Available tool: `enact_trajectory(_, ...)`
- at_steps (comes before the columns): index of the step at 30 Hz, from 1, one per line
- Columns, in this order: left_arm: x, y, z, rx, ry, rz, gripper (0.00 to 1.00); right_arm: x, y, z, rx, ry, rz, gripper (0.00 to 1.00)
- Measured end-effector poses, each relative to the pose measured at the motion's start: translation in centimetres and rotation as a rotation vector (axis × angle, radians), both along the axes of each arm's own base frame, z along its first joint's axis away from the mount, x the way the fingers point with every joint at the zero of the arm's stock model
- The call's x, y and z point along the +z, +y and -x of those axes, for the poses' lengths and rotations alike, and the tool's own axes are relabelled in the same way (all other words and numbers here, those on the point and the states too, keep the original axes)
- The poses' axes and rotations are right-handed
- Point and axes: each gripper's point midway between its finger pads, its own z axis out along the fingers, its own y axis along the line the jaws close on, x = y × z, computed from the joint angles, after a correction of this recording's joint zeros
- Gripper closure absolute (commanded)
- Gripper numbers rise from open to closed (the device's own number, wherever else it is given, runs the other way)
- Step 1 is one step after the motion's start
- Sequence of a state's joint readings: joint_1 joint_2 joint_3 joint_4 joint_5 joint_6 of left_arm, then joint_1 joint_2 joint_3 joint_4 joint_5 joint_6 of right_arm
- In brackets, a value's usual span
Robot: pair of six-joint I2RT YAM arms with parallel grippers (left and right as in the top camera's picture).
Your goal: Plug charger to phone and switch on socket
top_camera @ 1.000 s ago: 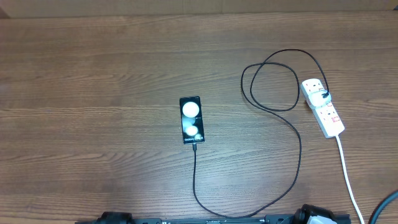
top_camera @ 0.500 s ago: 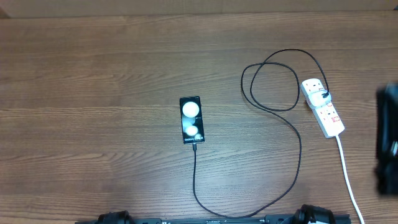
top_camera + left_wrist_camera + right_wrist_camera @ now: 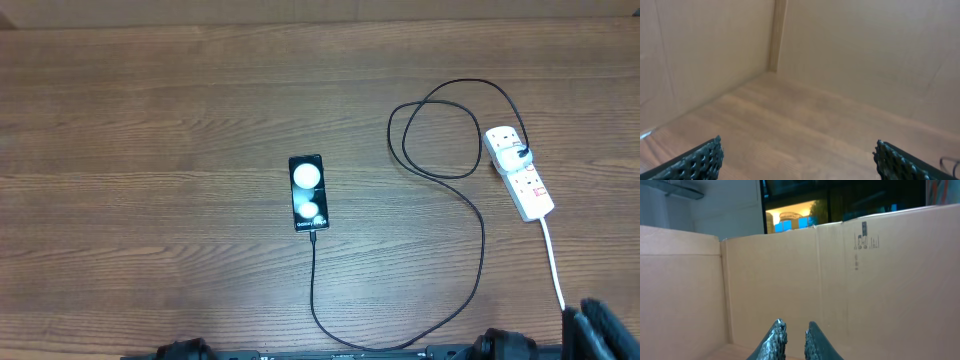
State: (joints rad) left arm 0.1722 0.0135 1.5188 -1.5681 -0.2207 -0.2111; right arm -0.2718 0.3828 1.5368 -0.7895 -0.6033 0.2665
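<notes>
In the overhead view the black phone lies flat at the table's middle, its glossy face reflecting two lamps. The charger's thin black cable runs from a small connector at the phone's near end, loops, and ends at the white charger plugged into the white socket strip at the right. My left gripper is open and empty, facing bare table and cardboard walls. My right gripper has its fingers nearly together with nothing between them, facing a cardboard wall. Only a dark part of the right arm shows at the overhead view's bottom right corner.
The strip's white cord runs toward the front right edge. Cardboard walls enclose the wooden table. The arm bases sit along the front edge.
The right arm, a dark blur at the right edge near the strip half a second ago, now shows only at the bottom right corner. Phone, cable and strip have not moved.
</notes>
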Motion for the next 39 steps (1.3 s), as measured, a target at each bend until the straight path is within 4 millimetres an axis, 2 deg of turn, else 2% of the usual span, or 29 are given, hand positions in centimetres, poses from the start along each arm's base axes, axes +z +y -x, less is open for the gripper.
enact_trajectory(3,1.5,0.2,-0.9,0.002,-0.064,0.012,0.00,-0.7,0.3,1.6,-0.002,-0.035,0.018,0.85)
enact_trajectory(5,2.3,0.4,-2.0,0.002,-0.102,0.032,0.00,-0.8,0.6,2.9,0.001,-0.067,0.030,0.85)
enact_trajectory(7,4.0,0.6,-3.6,-0.001,-0.175,0.041,0.01,-0.9,1.0,4.2,0.009,-0.101,0.043,0.85)
enact_trajectory(10,6.4,0.8,-6.7,-0.025,-0.288,0.036,0.01,-1.0,1.2,5.4,0.017,-0.128,0.053,0.84)
enact_trajectory(13,7.1,0.5,-10.9,-0.093,-0.350,0.033,0.00,-0.9,1.3,5.6,0.016,-0.134,0.054,0.83)
enact_trajectory(16,5.1,0.1,-15.9,-0.167,-0.339,0.032,0.00,-0.9,1.3,5.8,0.016,-0.138,0.055,0.82)
enact_trajectory(20,0.1,-0.2,-21.9,-0.237,-0.288,0.041,0.01,-0.5,1.4,6.3,0.012,-0.155,0.060,0.82)
enact_trajectory(24,-4.0,-0.2,-25.3,-0.271,-0.267,0.048,0.00,-0.1,1.6,7.2,0.012,-0.180,0.065,0.81)
enact_trajectory(30,-9.3,-0.1,-28.1,-0.291,-0.247,0.080,0.00,0.9,2.1,9.2,0.011,-0.233,0.079,0.80)
enact_trajectory(36,-13.2,0.0,-29.3,-0.298,-0.233,0.104,0.00,1.7,2.4,10.5,0.006,-0.283,0.092,0.79)
enact_trajectory(39,-14.6,0.1,-29.6,-0.296,-0.209,0.113,0.00,2.3,2.5,11.0,0.001,-0.319,0.099,0.72)
